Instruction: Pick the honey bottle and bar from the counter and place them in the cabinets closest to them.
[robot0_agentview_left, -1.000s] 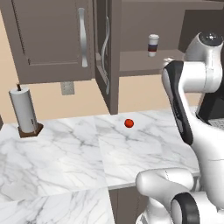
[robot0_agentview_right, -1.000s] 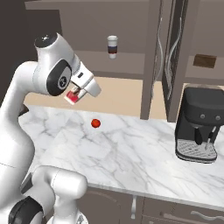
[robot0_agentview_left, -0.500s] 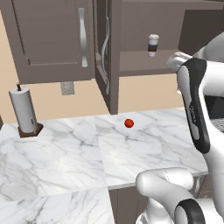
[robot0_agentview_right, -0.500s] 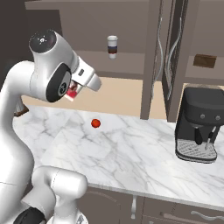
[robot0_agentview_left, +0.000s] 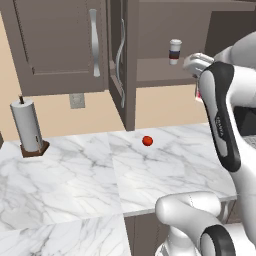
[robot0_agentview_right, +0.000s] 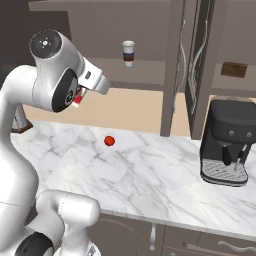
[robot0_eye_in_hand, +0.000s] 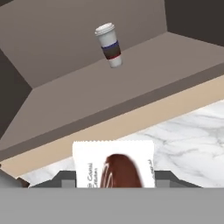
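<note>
Half the bar (robot0_eye_in_hand: 114, 168) cut off below, jaws clamped on it; fingertips hidden.

Bench (robot0_agentview_left: 75, 185): polished white marble with grey veining, smooth; cabinets (robot0_agentview_left: 55, 45): matt grey-brown wood, faint grain; door handles (robot0_agentview_left: 93, 42): brushed silver metal, satin sheen; bar (robot0_eye_in_hand: 114, 164): glossy white wrapper with a brown printed patch, serrated edge at 12 o'clock; paper cup (robot0_eye_in_hand: 109, 45): matt white with a dark band; red ball (robot0_agentview_left: 147, 141): smooth, slightly shiny; coffee machine (robot0_agentview_right: 226, 142): dark matt plastic; paper roll (robot0_agentview_left: 27, 125): dull grey-white on a wooden base.
</note>
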